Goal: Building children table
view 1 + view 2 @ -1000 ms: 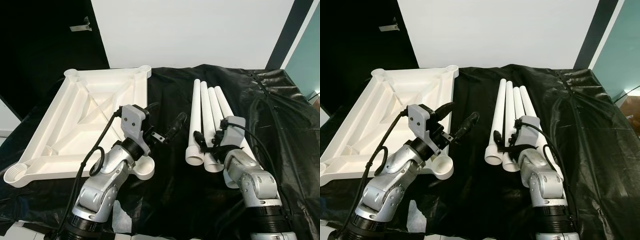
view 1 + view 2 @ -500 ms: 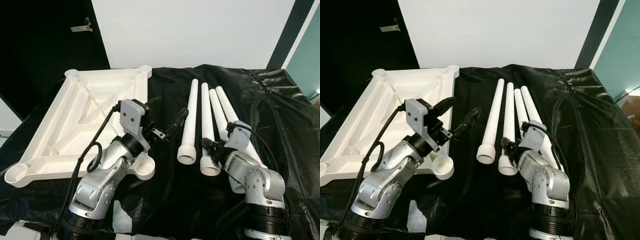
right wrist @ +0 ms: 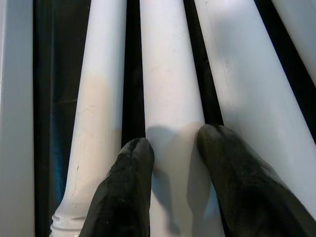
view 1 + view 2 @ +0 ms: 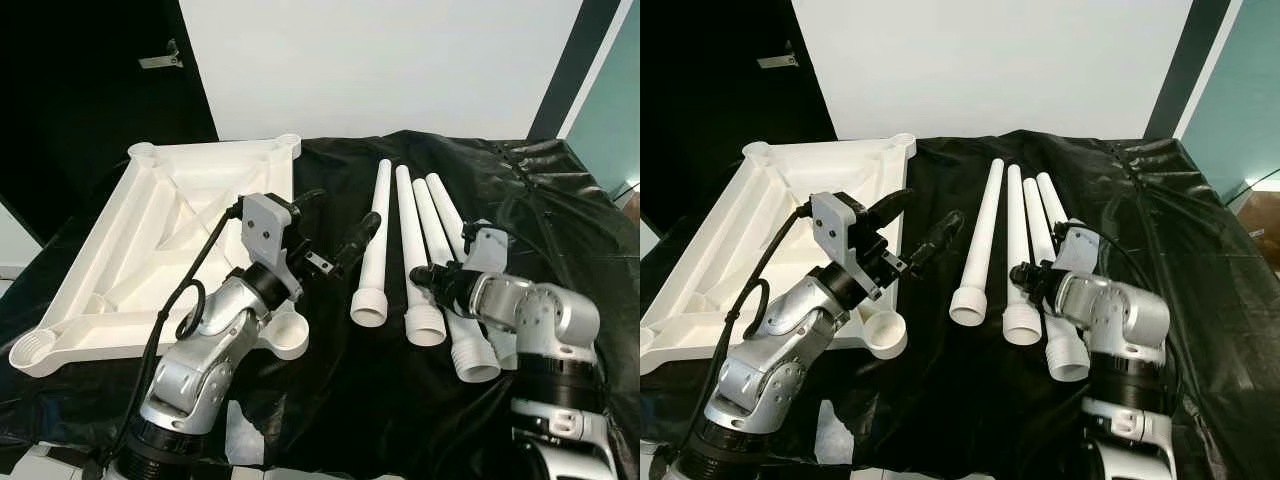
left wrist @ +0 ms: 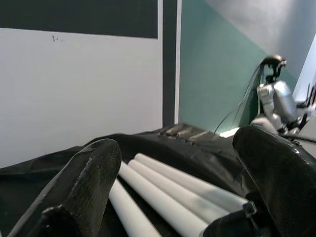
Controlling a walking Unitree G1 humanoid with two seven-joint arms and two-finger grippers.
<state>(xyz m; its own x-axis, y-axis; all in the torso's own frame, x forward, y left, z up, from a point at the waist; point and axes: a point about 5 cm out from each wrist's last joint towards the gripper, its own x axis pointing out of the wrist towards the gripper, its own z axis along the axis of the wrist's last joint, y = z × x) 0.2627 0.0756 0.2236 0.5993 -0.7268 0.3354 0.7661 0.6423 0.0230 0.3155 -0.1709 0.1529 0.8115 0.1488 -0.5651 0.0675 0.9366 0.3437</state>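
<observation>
Right hand (image 3: 170,148) straddles the second-from-left leg (image 4: 413,250) near its threaded end, fingers spread on either flank, not yet clamped. Squeezing could roll that tube against its neighbours. Left hand (image 4: 338,240) hovers spread beside the upturned tabletop (image 4: 130,250).

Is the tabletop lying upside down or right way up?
Upside down: the tabletop shows its ribbed underside and round leg sockets facing up.
</observation>
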